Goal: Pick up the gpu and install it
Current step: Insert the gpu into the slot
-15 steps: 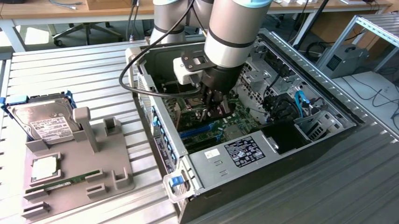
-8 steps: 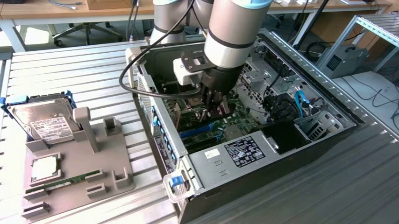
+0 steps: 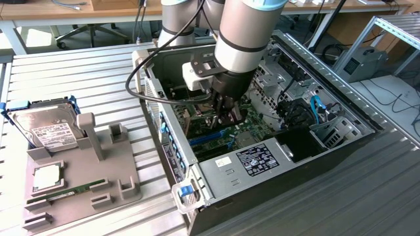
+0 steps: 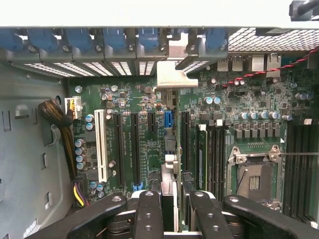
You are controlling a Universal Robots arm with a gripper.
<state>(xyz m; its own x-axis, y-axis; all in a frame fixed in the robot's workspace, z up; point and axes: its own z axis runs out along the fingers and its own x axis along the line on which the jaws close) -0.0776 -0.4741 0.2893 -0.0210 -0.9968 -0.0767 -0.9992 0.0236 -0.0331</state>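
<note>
Centre of the exterior view, inside the open black computer case (image 3: 152, 73), the gripper's (image 3: 226, 117) black fingers (image 4: 148, 214) clench the thin green silver-bracketed gpu (image 4: 175, 77) edge-on above the green motherboard's (image 4: 124, 102) slots, evidently for seating.

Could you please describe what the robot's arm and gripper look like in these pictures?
The arm is a thick silver-grey cylinder with a light blue ring and black band. A black cable loops to a white wrist block. The gripper is black, with bolted black metal fingers.
</note>
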